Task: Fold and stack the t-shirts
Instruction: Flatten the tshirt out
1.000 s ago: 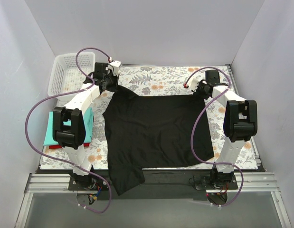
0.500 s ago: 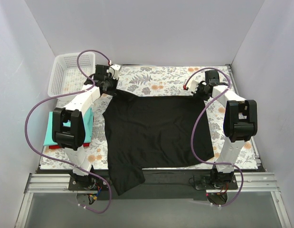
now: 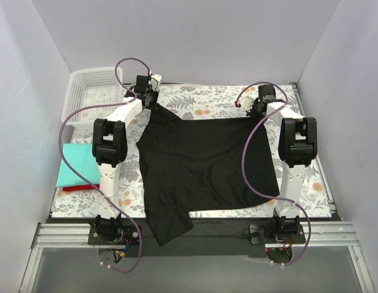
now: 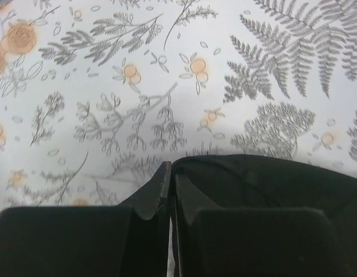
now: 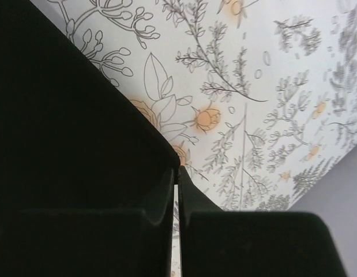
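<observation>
My left tool (image 3: 153,99) is pinched shut on the far left corner of the black t-shirt (image 3: 207,165), and my right tool (image 3: 257,108) is clamped on its far right corner. The shirt lies spread across the floral desk (image 3: 195,104). At the left edge, the teal t-shirt (image 3: 76,165) rests on the red t-shirt (image 3: 79,188).

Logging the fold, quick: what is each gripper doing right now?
Left gripper: closed on the black t-shirt.
Right gripper: closed on the black t-shirt.
</observation>
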{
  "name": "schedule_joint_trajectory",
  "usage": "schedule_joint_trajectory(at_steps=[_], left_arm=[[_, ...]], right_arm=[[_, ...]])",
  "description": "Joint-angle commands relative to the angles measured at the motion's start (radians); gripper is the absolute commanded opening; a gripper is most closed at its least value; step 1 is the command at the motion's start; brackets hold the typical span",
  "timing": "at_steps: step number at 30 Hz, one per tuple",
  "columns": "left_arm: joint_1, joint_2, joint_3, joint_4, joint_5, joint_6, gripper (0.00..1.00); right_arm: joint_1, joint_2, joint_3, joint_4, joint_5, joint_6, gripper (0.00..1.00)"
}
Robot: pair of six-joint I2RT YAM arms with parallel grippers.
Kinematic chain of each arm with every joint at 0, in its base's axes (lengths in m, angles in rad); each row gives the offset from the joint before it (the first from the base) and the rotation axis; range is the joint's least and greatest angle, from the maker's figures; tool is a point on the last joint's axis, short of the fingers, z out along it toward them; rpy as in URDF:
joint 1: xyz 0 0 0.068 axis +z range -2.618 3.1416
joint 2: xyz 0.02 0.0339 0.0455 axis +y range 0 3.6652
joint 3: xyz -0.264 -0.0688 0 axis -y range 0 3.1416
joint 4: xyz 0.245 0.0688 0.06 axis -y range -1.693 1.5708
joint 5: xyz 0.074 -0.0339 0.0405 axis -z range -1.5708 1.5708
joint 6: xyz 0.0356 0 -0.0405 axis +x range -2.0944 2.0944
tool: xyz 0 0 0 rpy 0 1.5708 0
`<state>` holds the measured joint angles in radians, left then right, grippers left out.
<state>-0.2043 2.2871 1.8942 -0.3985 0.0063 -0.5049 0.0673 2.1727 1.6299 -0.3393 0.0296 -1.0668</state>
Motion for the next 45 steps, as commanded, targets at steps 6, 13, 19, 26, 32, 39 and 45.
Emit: schedule_joint_trajectory(at_steps=[6,13,19,26,32,39,45], left_arm=[[0.006,0.184,0.284,0.14,0.049,0.074,0.0],[0.005,0.284,0.318,0.36,0.098,0.166,0.14],[0.005,0.201,0.393,0.288,0.101,0.072,0.52],[0.023,-0.263,0.005,-0.115,0.23,-0.044,0.56],[0.071,-0.573,-0.41,-0.391,0.408,0.011,0.37],[0.077,-0.696,-0.701,-0.484,0.318,0.16,0.14],[0.074,-0.673,-0.773,-0.464,0.27,0.23,0.08]], right_arm=[[-0.008,0.102,0.099,0.043,0.102,0.036,0.01],[-0.009,0.203,0.229,0.054,0.174,0.067,0.03],[-0.021,0.123,0.283,0.014,0.202,0.129,0.73],[-0.031,-0.155,0.128,-0.232,0.034,0.137,0.84],[-0.014,-0.307,-0.022,-0.5,-0.094,0.136,0.74],[0.023,-0.424,-0.248,-0.592,-0.137,0.163,0.32],[0.055,-0.45,-0.367,-0.604,-0.14,0.198,0.11]])
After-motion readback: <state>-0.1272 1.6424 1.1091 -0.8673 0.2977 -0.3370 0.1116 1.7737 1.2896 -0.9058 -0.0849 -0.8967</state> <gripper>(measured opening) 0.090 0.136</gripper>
